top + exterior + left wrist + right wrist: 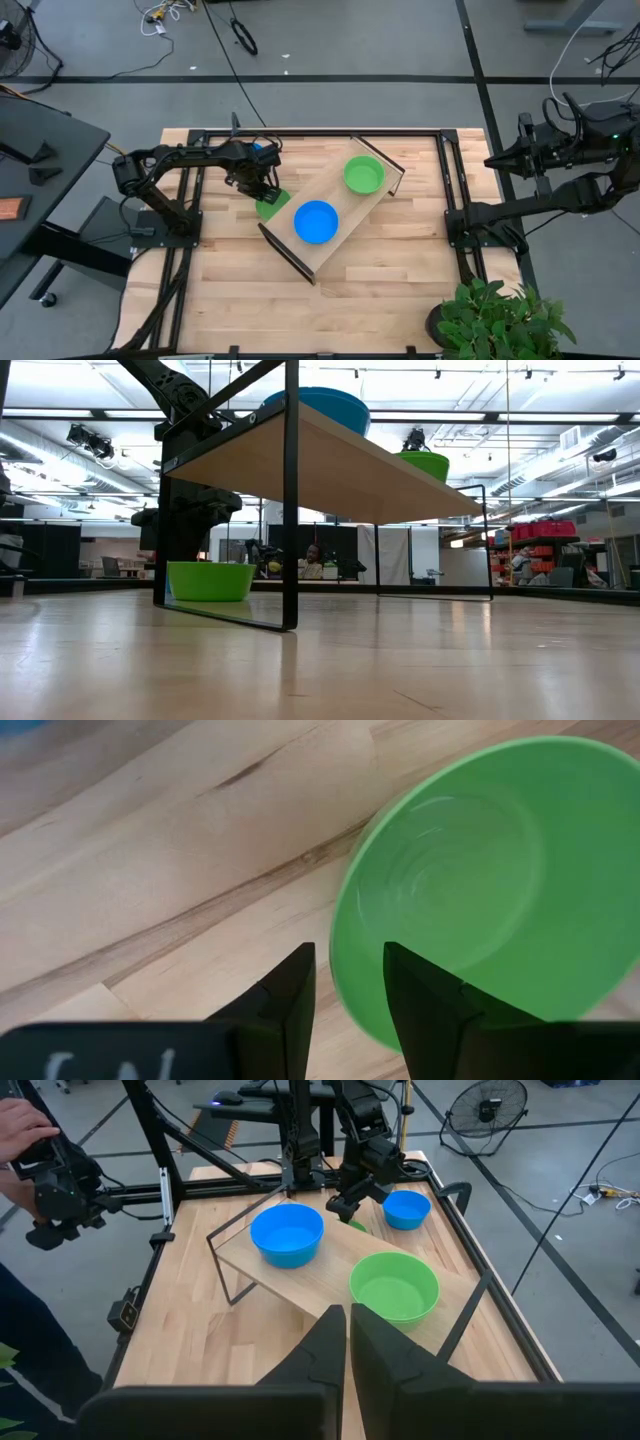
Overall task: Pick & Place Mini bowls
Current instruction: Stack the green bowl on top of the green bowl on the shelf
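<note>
Sitting on the wooden surface (pixel 400 290) beside the tray's lower end, a green mini bowl (pixel 271 205) is getting the attention: the left hand (pixel 262 189) is hanging right over it, fingers (pixel 290 1000) parted astride its rim, one inside and one outside, not yet clamped. Up on the raised wooden tray (pixel 335 205), a blue bowl (pixel 316 221) and another green bowl (pixel 363 175) are resting apart. A second blue bowl (pixel 406 1208) is lying behind the left arm. The right hand (pixel 348 1330) is waiting clenched and empty off the surface's right edge.
</note>
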You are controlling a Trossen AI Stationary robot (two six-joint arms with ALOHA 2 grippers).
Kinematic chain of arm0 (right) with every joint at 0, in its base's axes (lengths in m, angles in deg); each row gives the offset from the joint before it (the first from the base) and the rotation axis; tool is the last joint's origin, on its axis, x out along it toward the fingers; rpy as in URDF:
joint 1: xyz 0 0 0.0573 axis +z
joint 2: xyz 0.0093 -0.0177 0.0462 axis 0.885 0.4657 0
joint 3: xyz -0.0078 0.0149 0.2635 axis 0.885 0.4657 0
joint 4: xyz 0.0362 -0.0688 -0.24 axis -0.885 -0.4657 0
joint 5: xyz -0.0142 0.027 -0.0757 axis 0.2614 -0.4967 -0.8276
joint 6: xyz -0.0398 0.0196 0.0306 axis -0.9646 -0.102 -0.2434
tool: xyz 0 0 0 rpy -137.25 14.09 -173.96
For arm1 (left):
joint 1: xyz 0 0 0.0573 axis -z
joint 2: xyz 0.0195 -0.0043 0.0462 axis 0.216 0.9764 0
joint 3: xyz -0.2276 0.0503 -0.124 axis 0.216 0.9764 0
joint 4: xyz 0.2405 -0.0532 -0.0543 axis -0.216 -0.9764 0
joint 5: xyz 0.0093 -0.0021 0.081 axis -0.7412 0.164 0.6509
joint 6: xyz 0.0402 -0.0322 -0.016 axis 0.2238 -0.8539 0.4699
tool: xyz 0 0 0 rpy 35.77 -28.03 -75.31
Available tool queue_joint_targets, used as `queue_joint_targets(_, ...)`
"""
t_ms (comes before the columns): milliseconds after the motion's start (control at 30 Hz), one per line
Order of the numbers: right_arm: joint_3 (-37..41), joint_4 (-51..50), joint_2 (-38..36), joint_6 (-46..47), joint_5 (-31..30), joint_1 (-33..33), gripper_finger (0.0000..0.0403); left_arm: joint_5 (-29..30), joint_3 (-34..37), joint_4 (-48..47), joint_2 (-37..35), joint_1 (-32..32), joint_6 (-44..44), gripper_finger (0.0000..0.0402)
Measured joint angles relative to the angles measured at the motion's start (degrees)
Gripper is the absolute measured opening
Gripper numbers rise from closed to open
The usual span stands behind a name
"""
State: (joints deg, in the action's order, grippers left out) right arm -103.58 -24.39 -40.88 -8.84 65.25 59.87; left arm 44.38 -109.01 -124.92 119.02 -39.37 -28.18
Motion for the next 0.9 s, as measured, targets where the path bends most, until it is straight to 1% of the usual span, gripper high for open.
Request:
queue_joint_targets(133,0.0,0.0,0.0,0.0,0.0,0.0,0.0023,0.0,0.0,0.0,0.0,0.0,0.1,0.0125)
queue_joint_targets(233,0.0,0.0,0.0,0.0,0.0,0.0,0.0023,-0.2,0.0,0.0,0.0,0.0,0.1,0.0117)
queue_joint_targets(600,0.0,0.0,0.0,0.0,0.0,0.0,0.0023,-0.4,0.0,0.0,0.0,0.0,0.1,0.0038)
queue_joint_targets(900,0.0,0.0,0.0,0.0,0.0,0.0,0.0023,-0.5,-0.1,0.0,0.0,0.0,0.1,0.0006)
